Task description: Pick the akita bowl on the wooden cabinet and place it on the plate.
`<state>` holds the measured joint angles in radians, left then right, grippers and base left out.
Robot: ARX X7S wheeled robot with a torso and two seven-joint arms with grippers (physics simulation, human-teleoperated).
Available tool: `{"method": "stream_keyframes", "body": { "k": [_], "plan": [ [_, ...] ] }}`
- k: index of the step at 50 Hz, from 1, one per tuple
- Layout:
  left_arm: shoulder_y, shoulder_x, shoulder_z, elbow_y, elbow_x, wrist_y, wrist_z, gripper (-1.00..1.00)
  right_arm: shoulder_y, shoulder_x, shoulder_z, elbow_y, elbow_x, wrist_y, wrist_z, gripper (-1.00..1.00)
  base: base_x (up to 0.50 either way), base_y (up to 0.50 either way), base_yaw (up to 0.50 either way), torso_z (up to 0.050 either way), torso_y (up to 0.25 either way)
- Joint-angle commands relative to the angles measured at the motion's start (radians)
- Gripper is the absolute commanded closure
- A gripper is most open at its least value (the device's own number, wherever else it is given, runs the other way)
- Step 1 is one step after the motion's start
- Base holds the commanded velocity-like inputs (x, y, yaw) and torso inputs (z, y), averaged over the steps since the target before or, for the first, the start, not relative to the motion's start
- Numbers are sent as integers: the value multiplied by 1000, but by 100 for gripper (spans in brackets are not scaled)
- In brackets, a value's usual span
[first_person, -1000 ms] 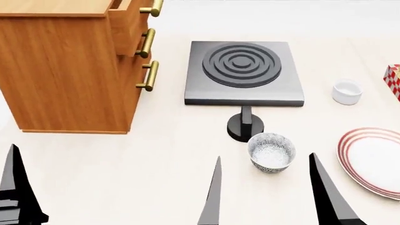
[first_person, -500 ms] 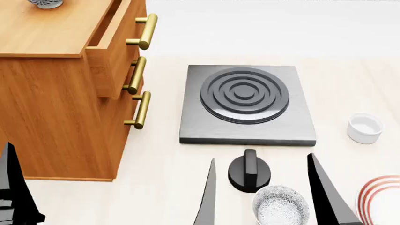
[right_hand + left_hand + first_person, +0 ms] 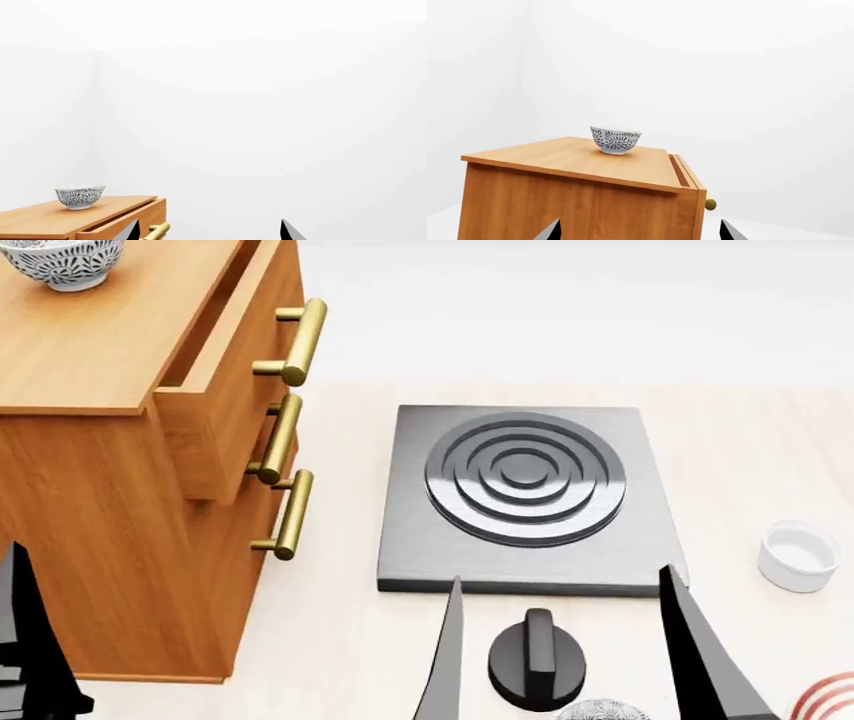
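As the head view tilts up from a second ago, akita bowl (image 3: 60,262) now shows on wooden cabinet (image 3: 94,350) top; plate (image 3: 830,698) slides nearly out of frame. Right gripper (image 3: 567,660) spread wide, empty; left gripper (image 3: 639,232) likewise; reach not yet started

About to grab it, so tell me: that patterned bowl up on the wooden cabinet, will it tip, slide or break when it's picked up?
The akita bowl looks rigid and glazed, so probably slippery and breakable if dropped. It narrows to a small foot, so a sideways nudge might tip or slide it on the smooth wooden cabinet top. It looks small, likely light.
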<state>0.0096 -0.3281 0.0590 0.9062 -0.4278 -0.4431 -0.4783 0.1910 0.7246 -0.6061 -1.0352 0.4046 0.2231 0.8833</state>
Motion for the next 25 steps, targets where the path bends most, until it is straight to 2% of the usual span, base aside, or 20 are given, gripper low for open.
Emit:
{"method": "stream_keyframes", "body": {
  "k": [1, 10, 14, 16, 17, 21, 22, 25],
  "plan": [
    [2, -8, 5, 0, -5, 8, -8, -100, 16, 17, -25, 1, 1, -9, 22, -100, 0, 0, 0, 0, 0],
    [0, -20, 9, 21, -2, 1, -27, -100, 24, 26, -42, 4, 0, -21, 29, -100, 0, 0, 0, 0, 0],
    [-26, -43, 22, 86, 29, -68, -75, -100, 28, 25, -50, 9, 1, -26, 28, -100, 0, 0, 0, 0, 0],
    [-49, -57, 8, 126, -7, -111, -89, -100, 29, 25, -54, 9, 0, -25, 30, -100, 0, 0, 0, 0, 0],
    [-70, -106, 32, 140, -30, -107, -142, -100, 31, 26, -56, 8, -1, -24, 30, -100, 0, 0, 0, 0, 0],
    [-208, -403, 203, 140, -251, 34, -497, -100, 33, 27, -60, 12, 1, -31, 31, -100, 0, 0, 0, 0, 0],
    [-250, -453, 247, 140, -280, 62, -553, -100, 34, 27, -61, 11, 1, -31, 32, -100, 0, 0, 0, 0, 0],
    [-339, -509, 303, 139, -352, 83, -600, -100, 36, 27, -66, 13, 3, -32, 33, -100, 0, 0, 0, 0, 0]
  ]
}}
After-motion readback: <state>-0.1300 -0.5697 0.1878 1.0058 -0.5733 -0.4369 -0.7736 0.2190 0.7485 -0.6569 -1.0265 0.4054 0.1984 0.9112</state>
